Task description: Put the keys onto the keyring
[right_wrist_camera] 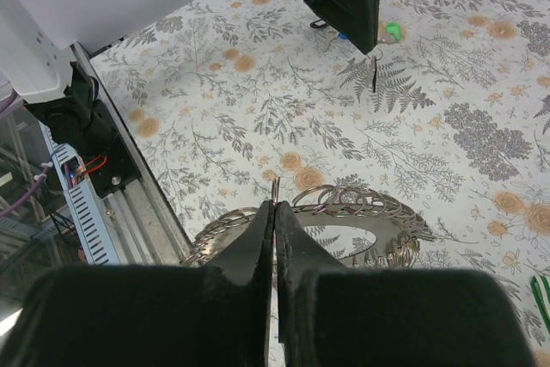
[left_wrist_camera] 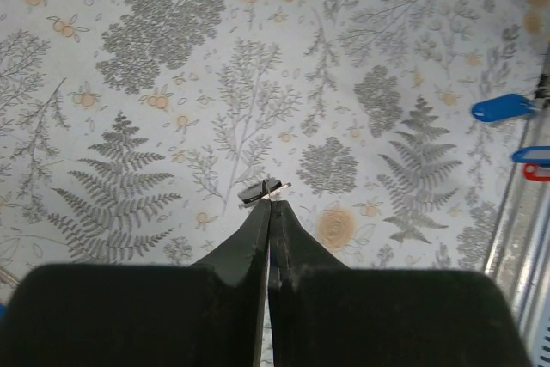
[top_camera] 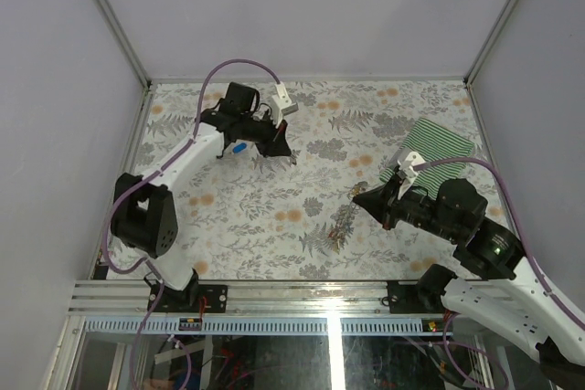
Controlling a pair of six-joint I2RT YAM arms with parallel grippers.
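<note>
Two grippers: both clenched, jaws pressed flat together.
keyring [right_wrist_camera: 391, 212]: hangs from the right gripper's tips above the floral table [top_camera: 256, 207], toward the arm-base side, with small wire rings bunched along its rim.
right gripper [right_wrist_camera: 274, 211]: holds the keyring at its tips. A thin metal loop shows at the tips.
left gripper [left_wrist_camera: 269, 204]: well apart from the keyring, off to its far-left side, raised off the table.
small metal piece [left_wrist_camera: 264, 191]: nipped at the very tips of the left gripper. Too small to tell if it's a key.
keys [left_wrist_camera: 503, 107]: loose on the table, all well apart from the keyring and on the left gripper's side of it.
blue key [top_camera: 238, 146]: under the left arm, farther from the keyring than the left gripper.
green key [right_wrist_camera: 393, 32]: just past the left gripper, seen from the keyring.
striped cloth [top_camera: 441, 145]: on the keyring's far-right side, behind the right arm.
</note>
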